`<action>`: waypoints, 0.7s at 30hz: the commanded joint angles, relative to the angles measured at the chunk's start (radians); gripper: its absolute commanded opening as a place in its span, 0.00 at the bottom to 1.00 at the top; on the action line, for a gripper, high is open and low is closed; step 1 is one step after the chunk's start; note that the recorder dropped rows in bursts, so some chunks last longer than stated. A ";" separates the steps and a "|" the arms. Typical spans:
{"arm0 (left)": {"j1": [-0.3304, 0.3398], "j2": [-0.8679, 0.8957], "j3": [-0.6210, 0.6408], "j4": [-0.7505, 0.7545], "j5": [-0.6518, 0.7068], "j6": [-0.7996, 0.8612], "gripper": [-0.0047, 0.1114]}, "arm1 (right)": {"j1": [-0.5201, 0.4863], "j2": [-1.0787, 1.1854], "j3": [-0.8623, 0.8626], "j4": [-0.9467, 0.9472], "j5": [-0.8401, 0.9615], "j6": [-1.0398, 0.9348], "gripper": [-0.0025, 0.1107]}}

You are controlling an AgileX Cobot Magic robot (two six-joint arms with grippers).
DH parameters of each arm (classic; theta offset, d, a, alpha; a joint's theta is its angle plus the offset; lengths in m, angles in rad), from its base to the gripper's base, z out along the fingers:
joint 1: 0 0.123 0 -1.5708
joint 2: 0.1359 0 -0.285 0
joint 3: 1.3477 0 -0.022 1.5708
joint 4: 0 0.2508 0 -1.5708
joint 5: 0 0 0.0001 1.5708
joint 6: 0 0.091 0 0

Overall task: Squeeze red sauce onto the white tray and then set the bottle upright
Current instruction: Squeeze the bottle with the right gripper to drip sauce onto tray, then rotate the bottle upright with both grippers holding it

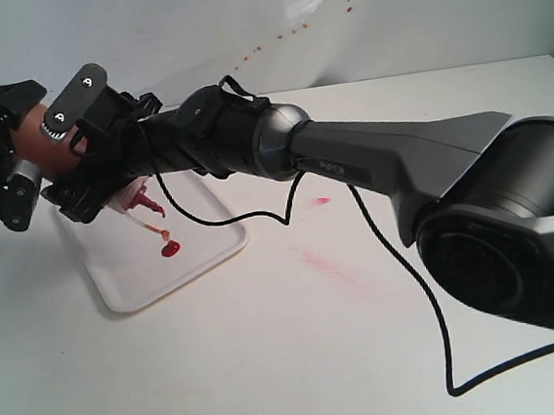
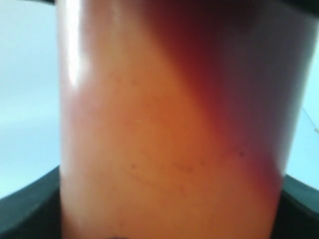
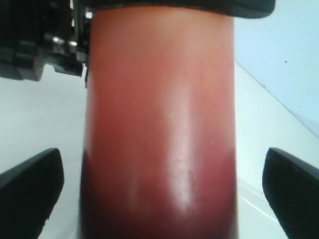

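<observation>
The bottle (image 1: 52,141) hangs tilted above the white tray (image 1: 196,218), its red-stained nozzle (image 1: 145,202) pointing down at the tray. A glossy blob of red sauce (image 1: 170,248) lies on the tray just below the nozzle, with a tiny droplet above it. My left gripper (image 1: 28,145) is shut on the bottle (image 2: 164,124); its dark fingers (image 2: 27,209) press the sides. My right gripper (image 1: 81,146) reaches across and straddles the bottle (image 3: 159,124). It is open, with its fingers (image 3: 30,186) standing clear on both sides.
Faint pinkish smears (image 1: 322,262) mark the table right of the tray, with a small red spot (image 1: 322,201) near them. A black cable (image 1: 399,255) trails from the right arm (image 1: 400,156), which spans the table. Red specks (image 1: 280,38) dot the back wall.
</observation>
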 commanded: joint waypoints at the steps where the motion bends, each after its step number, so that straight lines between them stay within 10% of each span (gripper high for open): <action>1: -0.004 -0.015 0.016 -0.066 -0.039 -0.135 0.04 | -0.016 -0.051 -0.008 -0.032 0.053 0.047 0.95; 21: 0.003 -0.015 0.113 -0.274 -0.080 -0.696 0.04 | -0.275 -0.253 -0.008 -0.250 0.755 0.288 0.95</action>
